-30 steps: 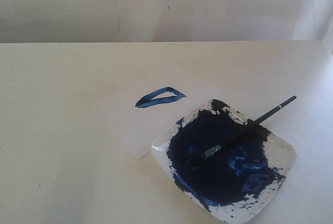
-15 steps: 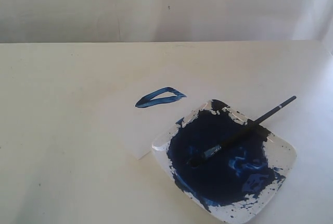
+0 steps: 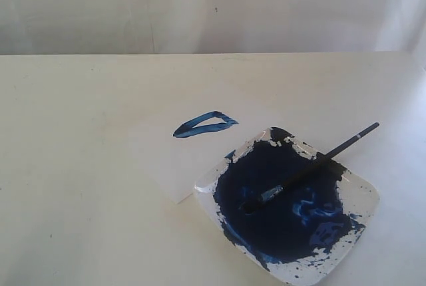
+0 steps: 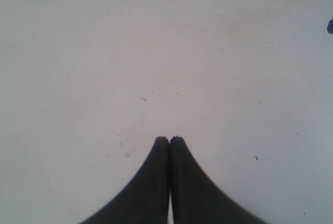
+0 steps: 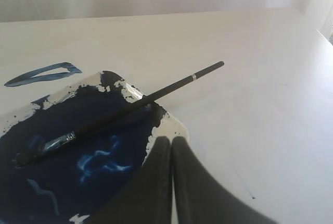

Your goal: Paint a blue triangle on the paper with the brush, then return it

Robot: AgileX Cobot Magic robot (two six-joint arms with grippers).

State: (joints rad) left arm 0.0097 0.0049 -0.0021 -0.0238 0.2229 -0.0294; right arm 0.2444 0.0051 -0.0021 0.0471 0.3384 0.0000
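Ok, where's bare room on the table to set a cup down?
Bare: the table left of the paper, and the far strip behind the blue triangle. Crowded: near right, where the paint dish holding the brush meets the paper.

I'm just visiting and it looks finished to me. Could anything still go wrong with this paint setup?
The brush lies tip-down in the paint dish, handle jutting past the rim; a knock could tip it out. The blue triangle looks wet and could smear. The dish seems to overlap the paper, so shifting it might drag the sheet.
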